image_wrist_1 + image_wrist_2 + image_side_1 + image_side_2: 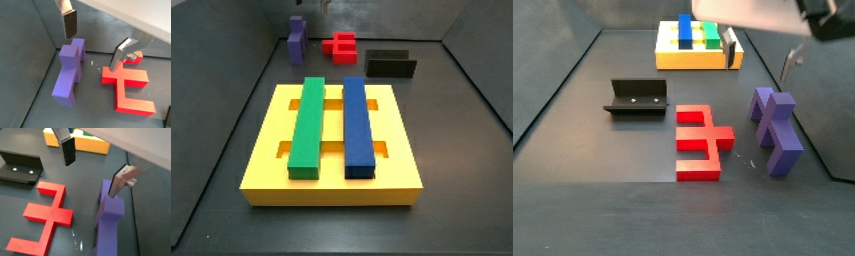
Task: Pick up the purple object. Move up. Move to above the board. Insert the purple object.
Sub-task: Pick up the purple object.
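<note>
The purple object [67, 75] stands on edge on the dark floor beside a red block [127, 87]; it also shows in a wrist view [110, 220] and in both side views [297, 40] [776, 130]. My gripper [93, 42] [92, 168] hangs open and empty above the floor between the two blocks, near the purple object's end. One finger [69, 25] is over the purple object, the other finger [120, 55] is by the red block. In a side view the gripper [760, 60] is above the purple object. The yellow board [267, 150] [696, 58] carries a green bar [309, 125] and a blue bar [358, 125].
The red block [47, 210] [700, 140] lies close beside the purple object. The black fixture [19, 168] [637, 97] [392, 65] stands between the blocks and the board. Grey walls enclose the floor.
</note>
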